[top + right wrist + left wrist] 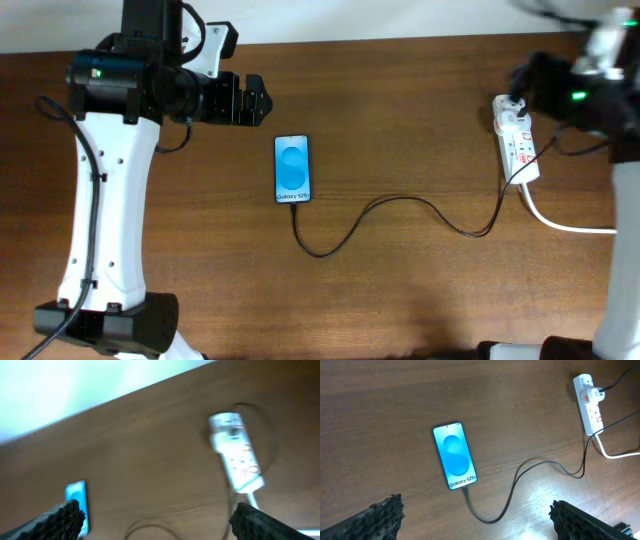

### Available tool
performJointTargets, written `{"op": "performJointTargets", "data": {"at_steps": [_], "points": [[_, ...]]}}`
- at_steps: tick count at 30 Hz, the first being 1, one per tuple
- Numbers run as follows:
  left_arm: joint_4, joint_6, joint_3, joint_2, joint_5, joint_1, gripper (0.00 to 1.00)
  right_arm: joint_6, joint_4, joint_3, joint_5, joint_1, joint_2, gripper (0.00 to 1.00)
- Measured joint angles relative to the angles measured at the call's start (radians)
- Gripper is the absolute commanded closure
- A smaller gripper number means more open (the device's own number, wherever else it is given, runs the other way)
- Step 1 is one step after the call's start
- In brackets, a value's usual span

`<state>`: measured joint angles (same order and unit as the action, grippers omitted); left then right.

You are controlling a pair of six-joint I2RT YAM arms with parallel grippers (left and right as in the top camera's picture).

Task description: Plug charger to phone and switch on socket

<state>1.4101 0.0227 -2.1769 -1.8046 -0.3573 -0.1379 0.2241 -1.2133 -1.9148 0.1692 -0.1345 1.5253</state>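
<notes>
The phone (pixel 292 169) lies face up mid-table, its blue screen lit with "Galaxy S25" text. It also shows in the left wrist view (pixel 454 455) and, blurred, in the right wrist view (pixel 77 496). The black charger cable (pixel 400 205) runs from the phone's lower end across the table to the white socket (pixel 518 146) at the far right; it also shows in the left wrist view (pixel 520 472). The socket also shows in both wrist views (pixel 589 402) (pixel 236 455). My left gripper (pixel 250 100) is open and empty, up-left of the phone. My right gripper (pixel 522 80) is open and empty, over the socket's far end.
A thick white power cord (pixel 570 224) leaves the socket's near end toward the right edge. The table's far edge meets a white wall (pixel 75 385). Both arm bases stand at the near edge.
</notes>
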Motion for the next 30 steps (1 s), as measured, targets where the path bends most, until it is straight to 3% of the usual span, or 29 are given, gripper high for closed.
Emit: {"op": "performJointTargets", "data": {"at_steps": [5,12,17,20,23,28,30], "points": [[0.000,0.000,0.000,0.000,0.000,0.000,0.01,-0.092,-0.158,0.000,0.009,0.274,-0.014,0.01],[-0.001,0.000,0.000,0.000,0.000,0.000,0.01,-0.104,-0.380,0.000,0.018,0.289,-0.051,0.01],[0.000,0.000,0.000,0.000,0.000,0.000,0.01,-0.106,-0.395,0.000,-0.056,0.293,-0.052,0.02],[0.000,0.000,0.000,0.000,0.000,0.000,0.01,-0.122,-0.216,0.029,-0.084,0.296,-0.128,0.02],[-0.002,0.000,-0.001,0.000,0.000,0.000,0.01,-0.131,-0.032,0.196,-0.099,0.298,-0.370,0.01],[0.000,0.000,-0.003,0.000,0.001,0.000,0.01,-0.137,0.458,0.885,-0.128,0.287,-0.870,0.02],[-0.001,0.000,-0.004,0.000,0.003,0.000,0.01,-0.139,0.592,1.080,-0.133,0.269,-1.048,0.02]]}}
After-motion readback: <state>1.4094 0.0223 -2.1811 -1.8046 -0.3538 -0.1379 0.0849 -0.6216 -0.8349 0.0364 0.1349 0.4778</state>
